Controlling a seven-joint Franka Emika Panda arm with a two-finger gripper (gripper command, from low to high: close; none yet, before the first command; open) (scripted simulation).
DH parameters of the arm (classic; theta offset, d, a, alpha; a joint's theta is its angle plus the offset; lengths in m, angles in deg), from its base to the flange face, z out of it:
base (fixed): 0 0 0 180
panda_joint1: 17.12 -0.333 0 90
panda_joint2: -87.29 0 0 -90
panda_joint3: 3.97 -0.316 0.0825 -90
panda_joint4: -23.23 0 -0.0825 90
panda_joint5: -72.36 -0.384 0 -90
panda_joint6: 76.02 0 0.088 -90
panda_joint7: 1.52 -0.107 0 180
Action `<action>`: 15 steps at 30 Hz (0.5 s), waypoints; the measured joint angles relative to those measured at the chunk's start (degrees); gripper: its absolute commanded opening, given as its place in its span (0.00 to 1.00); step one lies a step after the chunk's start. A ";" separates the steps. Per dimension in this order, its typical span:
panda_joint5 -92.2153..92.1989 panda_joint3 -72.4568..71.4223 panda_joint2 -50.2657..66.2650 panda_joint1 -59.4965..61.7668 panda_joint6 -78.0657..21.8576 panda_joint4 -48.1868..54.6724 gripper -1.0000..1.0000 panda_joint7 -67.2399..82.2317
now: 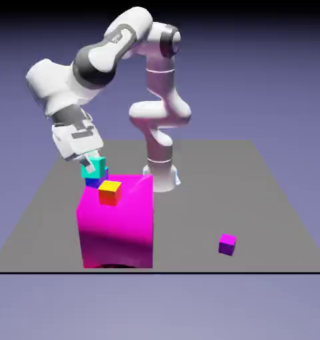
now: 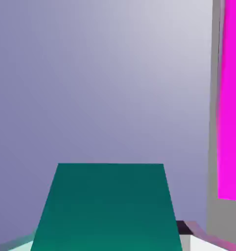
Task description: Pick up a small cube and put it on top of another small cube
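Note:
In the exterior view my gripper [image 1: 90,161] comes down at a slant from the left and is shut on the small teal cube [image 1: 93,167]. The small blue cube [image 1: 96,178] shows just under the teal one, both at the top left corner of the big magenta block. I cannot tell whether the two cubes touch. In the hand view the teal cube [image 2: 107,206] fills the bottom middle between my fingertips, so my gripper [image 2: 107,243] is mostly hidden behind it. The blue cube does not show there.
The big magenta block [image 1: 116,222] stands at the table's front left, with a yellow-and-red cube [image 1: 110,192] on its top; its side [image 2: 231,98] fills the hand view's right edge. A small purple cube [image 1: 227,244] lies at the exterior view's front right.

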 measured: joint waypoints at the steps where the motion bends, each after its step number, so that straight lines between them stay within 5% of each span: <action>1: 2.05 -0.33 -2.08 1.64 -1.01 -2.02 0.00 -0.94; 9: 14.61 -1.16 -14.39 11.91 -7.57 -14.90 0.00 -5.63; 12: 12.18 -2.18 -12.69 10.78 -0.11 -20.94 0.00 -3.52; 13: 11.55 -2.45 -12.25 10.48 1.85 -22.52 1.00 -2.97; 15: 11.64 -2.45 -12.24 10.48 1.80 -22.52 1.00 -3.00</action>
